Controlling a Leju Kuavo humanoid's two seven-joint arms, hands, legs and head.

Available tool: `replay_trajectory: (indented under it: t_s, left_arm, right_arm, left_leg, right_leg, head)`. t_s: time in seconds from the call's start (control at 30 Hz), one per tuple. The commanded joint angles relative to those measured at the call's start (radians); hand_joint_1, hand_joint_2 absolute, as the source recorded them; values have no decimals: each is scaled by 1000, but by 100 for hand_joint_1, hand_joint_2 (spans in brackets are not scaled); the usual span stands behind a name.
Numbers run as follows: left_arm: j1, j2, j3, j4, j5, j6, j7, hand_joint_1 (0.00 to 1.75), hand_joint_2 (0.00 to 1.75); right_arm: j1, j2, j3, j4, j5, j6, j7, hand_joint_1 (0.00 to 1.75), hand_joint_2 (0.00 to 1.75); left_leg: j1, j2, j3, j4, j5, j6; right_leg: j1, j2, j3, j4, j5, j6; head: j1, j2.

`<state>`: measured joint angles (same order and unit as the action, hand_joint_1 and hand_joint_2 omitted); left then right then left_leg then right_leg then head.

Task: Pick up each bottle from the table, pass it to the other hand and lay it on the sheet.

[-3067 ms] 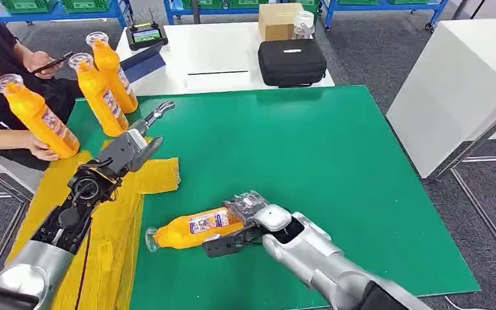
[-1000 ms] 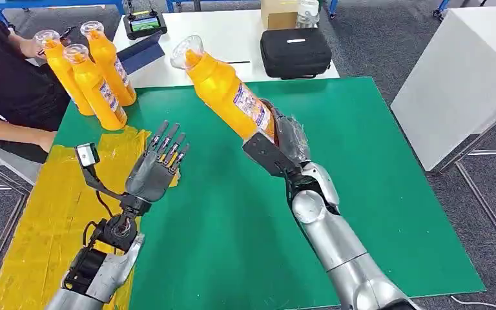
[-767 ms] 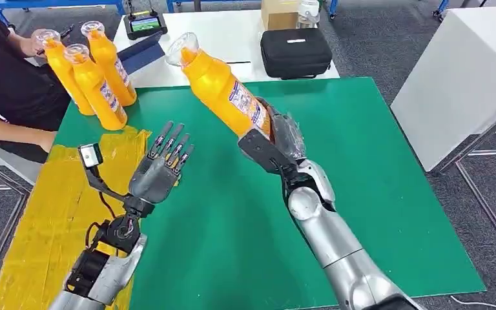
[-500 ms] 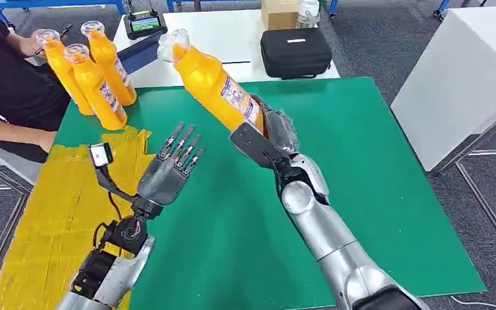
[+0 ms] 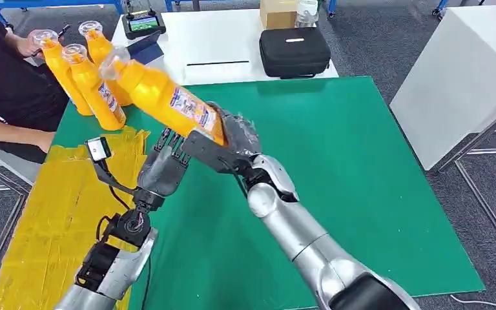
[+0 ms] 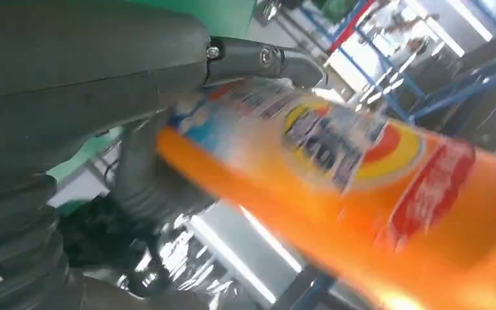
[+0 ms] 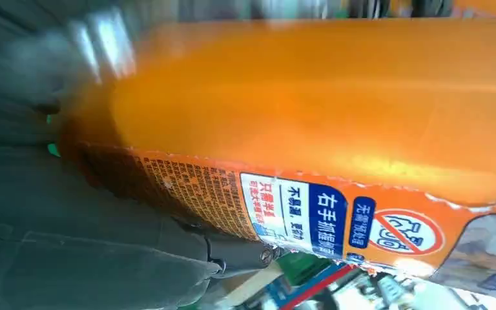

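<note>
The robot's right hand (image 5: 236, 139) is gripping the base of an orange bottle (image 5: 161, 93), holding it up in the air above the green table (image 5: 336, 168). The bottle is tilting up and to the left, its clear cap pointing toward the far left corner. The left hand (image 5: 163, 169) is raised just beneath the bottle's lower end, fingers apart and pointing upward, palm toward the bottle; whether it is touching the bottle cannot be told from the head view.

The bottle is bright orange plastic with a tapered neck and a label wrapping its middle, printed in blue, white and red. In the right wrist view the bottle (image 7: 310, 123) is showing a blue band of white characters and a red prohibition mark. In the left wrist view the label (image 6: 336, 142) is appearing blurred, with a yellow and red patch.

A crumpled yellow sheet (image 5: 45, 213) is lying along the left side of the green table. Three more orange bottles (image 5: 71, 71) are standing upright at the far left corner, beside a seated person (image 5: 6, 84) in dark clothing. Beyond the green table, a white table (image 5: 226, 45) is carrying a black case (image 5: 294, 51), a cardboard box (image 5: 279, 13) and a handheld controller (image 5: 143, 24). The floor is grey carpet.
</note>
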<state>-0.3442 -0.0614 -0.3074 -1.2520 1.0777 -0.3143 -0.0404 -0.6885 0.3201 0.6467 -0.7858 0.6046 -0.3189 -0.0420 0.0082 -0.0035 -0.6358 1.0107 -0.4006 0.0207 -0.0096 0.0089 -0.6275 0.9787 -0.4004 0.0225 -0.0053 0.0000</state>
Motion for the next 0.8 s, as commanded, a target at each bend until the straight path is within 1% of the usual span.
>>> replay_trajectory:
  t_s: [0.03,0.07,0.13,0.2,0.27,0.3,0.33,0.4,0.43,0.47,0.53,0.57,0.6,0.63,0.67,0.7,0.8]
  left_arm:
    - [-120,-22,-9,58,0,14,7,0,175]
    - [-126,-21,7,50,-9,28,3,0,175]
    - [-133,-13,32,44,-18,42,-2,0,175]
    - [-137,-10,56,51,-18,49,-2,0,175]
    - [-136,0,72,59,-18,53,-1,0,175]
    - [-137,0,73,63,-19,53,0,0,175]
    - [-136,3,74,65,-19,53,0,0,175]
    - [-137,8,85,77,-27,54,-6,0,175]
    - [-136,11,90,83,-28,52,-12,0,175]
    - [-136,18,94,90,-31,48,-18,0,175]
    - [-131,26,98,94,-33,41,-23,0,175]
    - [-129,27,99,94,-33,39,-24,0,175]
    - [-127,28,99,94,-33,38,-25,0,175]
    - [-127,28,99,94,-33,38,-25,0,175]
    - [-124,26,101,90,-37,37,-34,0,175]
    - [-121,24,103,86,-45,39,-45,175,175]
    - [-119,17,113,69,-50,49,-52,175,175]
  right_arm:
    - [35,29,299,64,7,8,16,175,175]
    - [47,29,321,59,3,17,26,175,175]
    - [63,29,347,54,3,20,23,175,175]
    - [74,29,373,47,1,30,23,175,175]
    - [88,29,391,44,3,33,22,175,175]
    - [91,29,396,42,5,31,22,175,175]
    - [95,29,397,43,4,32,23,175,175]
    - [105,29,412,43,7,50,18,175,175]
    - [113,29,420,41,11,58,12,175,175]
    - [124,29,435,39,13,72,7,175,175]
    - [140,29,455,40,17,78,5,175,175]
    - [145,29,458,41,16,78,6,175,175]
    - [149,29,462,40,16,79,6,175,175]
    - [149,29,462,40,16,79,6,175,175]
    - [144,29,481,41,7,92,7,175,175]
    - [142,29,493,48,-9,94,7,175,175]
    - [131,29,506,63,-32,77,11,175,175]
  left_leg:
    - [1,-3,2,0,-1,-1]
    - [1,-4,4,1,-2,-1]
    - [1,-3,1,0,0,-1]
    - [1,-4,3,0,-1,-1]
    - [1,-2,1,0,0,-1]
    - [1,-3,3,0,-1,-1]
    - [1,-3,2,0,-1,-1]
    - [2,-5,7,0,-3,-2]
    - [1,-3,2,-1,-1,-1]
    - [2,-5,5,-1,-2,-1]
    - [1,-3,4,-1,-1,-1]
    - [2,-5,9,-2,-3,-2]
    - [2,-3,5,-1,-2,-1]
    - [2,-4,7,-1,-2,-2]
    - [1,-4,2,-1,-1,-1]
    - [2,-4,3,-1,-1,-1]
    - [2,-5,3,-1,-1,-1]
  right_leg:
    - [1,-4,3,0,-2,-1]
    - [2,-5,6,0,-3,-1]
    - [1,-4,3,-1,-1,-1]
    - [2,-5,4,-1,-2,-1]
    - [1,-3,3,-1,-1,-1]
    - [1,-4,5,-1,-2,-1]
    - [2,-3,3,-1,-1,-1]
    - [3,-6,9,-1,-4,-2]
    - [2,-4,4,-1,-2,-1]
    - [2,-6,7,-2,-3,-2]
    - [1,-4,5,-2,-2,-1]
    - [2,-6,11,-2,-5,-2]
    - [2,-4,7,-2,-3,-2]
    - [2,-6,9,-2,-4,-2]
    - [1,-4,4,-2,-2,-1]
    - [2,-5,5,-2,-2,-1]
    - [2,-6,5,-2,-3,-1]
  head:
    - [0,0]
    - [0,0]
    - [0,0]
    - [0,0]
    - [0,0]
    - [0,0]
    - [0,0]
    - [0,0]
    - [0,0]
    - [0,0]
    - [0,0]
    - [0,0]
    - [-1,0]
    - [0,0]
    - [-1,0]
    - [0,0]
    - [0,0]
